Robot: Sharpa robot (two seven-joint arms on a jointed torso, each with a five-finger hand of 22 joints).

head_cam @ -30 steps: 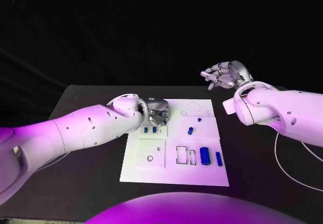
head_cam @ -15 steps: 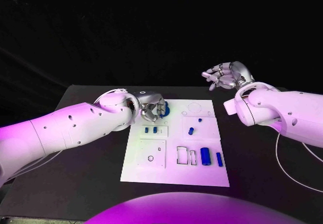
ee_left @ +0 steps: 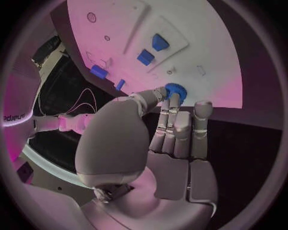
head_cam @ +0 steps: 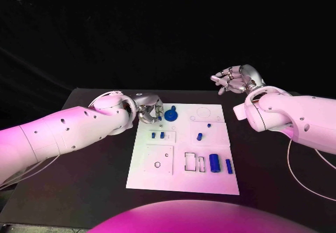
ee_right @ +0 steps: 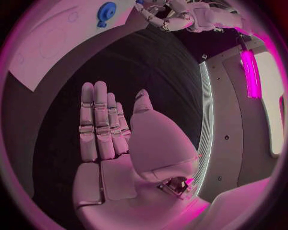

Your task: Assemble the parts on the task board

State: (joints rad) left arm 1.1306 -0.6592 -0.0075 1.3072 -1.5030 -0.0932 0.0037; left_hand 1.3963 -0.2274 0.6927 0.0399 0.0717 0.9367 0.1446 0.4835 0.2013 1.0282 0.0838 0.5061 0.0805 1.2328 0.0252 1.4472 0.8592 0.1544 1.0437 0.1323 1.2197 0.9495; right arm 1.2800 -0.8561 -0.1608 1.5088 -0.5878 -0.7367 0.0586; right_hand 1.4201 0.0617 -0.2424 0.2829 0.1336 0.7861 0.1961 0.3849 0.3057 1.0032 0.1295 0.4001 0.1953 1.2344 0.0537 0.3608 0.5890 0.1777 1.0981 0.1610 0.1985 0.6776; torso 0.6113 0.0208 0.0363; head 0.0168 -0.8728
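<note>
The robot's left hand (head_cam: 149,111) sits at the far left corner of the white task board (head_cam: 183,179) on the black desk (head_cam: 91,170), its fingers curled toward a round blue gear-like part (head_cam: 171,116) lying on the board just beside its fingertips. The left wrist view gives the closer look: there the left hand (ee_left: 174,129) reaches over the board's edge, and the toothed blue part (ee_left: 176,90) sits right at the fingertips (ee_left: 174,101), with thumb and a finger closing around a small blue peg beside it; whether the peg is truly pinched or only touched cannot be told. Beyond that hand in the same view lie two small blue blocks (ee_left: 151,49) in a recessed square and two blue cylinders (ee_left: 100,72) farther along the board.

The head view alone shows the board whole: a pair of small blue pegs (head_cam: 158,135) near the left hand, another small blue piece (head_cam: 199,136) in the middle, and the cylinders (head_cam: 214,162) in slots toward the near side.

The right hand (head_cam: 234,79) is raised well clear of the board on its far right, holding nothing, fingers loosely bent. Its wrist view shows the right hand (ee_right: 114,134) flat, fingers extended side by side, the blue gear (ee_right: 107,11) far beyond them.
</note>
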